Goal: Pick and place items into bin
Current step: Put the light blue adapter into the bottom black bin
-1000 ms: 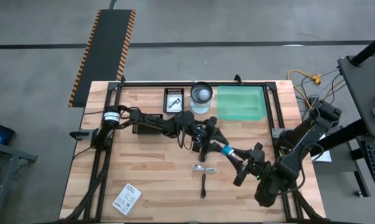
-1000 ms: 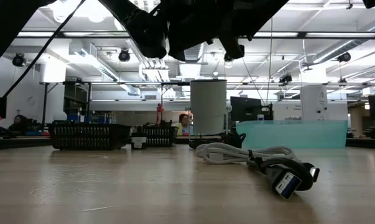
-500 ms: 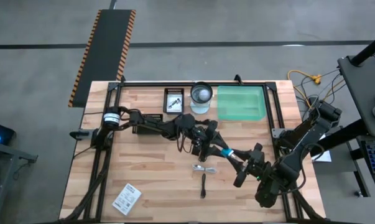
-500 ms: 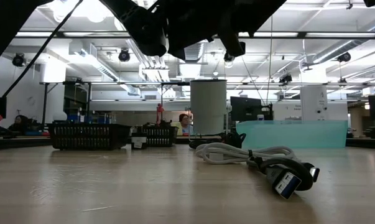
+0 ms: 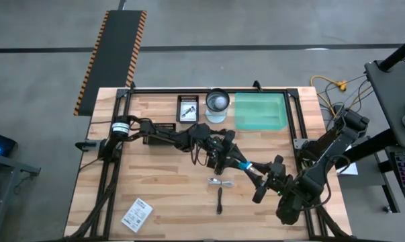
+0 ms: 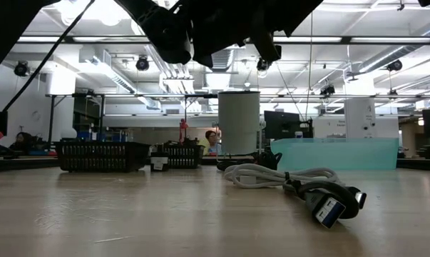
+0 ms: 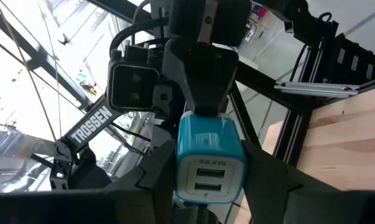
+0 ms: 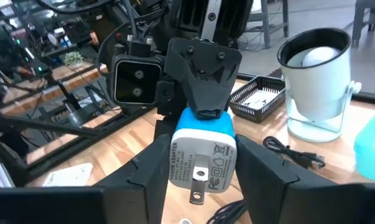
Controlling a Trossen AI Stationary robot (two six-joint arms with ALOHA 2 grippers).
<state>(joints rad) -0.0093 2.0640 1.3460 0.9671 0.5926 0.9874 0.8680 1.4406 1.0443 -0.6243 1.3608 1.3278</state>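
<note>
A small charger block [image 5: 244,163], blue at one end and white at the other, hangs in the air over the table's middle between both grippers. My left gripper [image 5: 234,158] comes at it from the left and my right gripper [image 5: 254,169] from the right. The left wrist view shows its blue end with two USB ports [image 7: 209,162]. The right wrist view shows its white end with a plug prong [image 8: 201,163]. On the table lie a grey cable [image 5: 220,181] [image 6: 293,182], a short bundled black cable [image 5: 219,200] and a white packet [image 5: 137,215]. The green bin [image 5: 259,111] stands at the far edge. My left gripper pinches the charger's blue USB end [image 7: 182,163] between its two fingers [image 7: 143,180], which lie on opposite sides, coming level from the table's left. The charger is lifted clear. My right gripper pinches the charger's white plug end [image 8: 178,163] between its two fingers [image 8: 151,168], coming from the table's right and near side. Its fingers stand crosswise to the left gripper's.
A white cup-like thing [image 5: 217,104] [image 6: 239,121] and a black tray with a card [image 5: 187,107] stand left of the bin at the far edge. Bare wood lies on the table's left half. The room beyond shows shelves and a person [image 6: 212,139].
</note>
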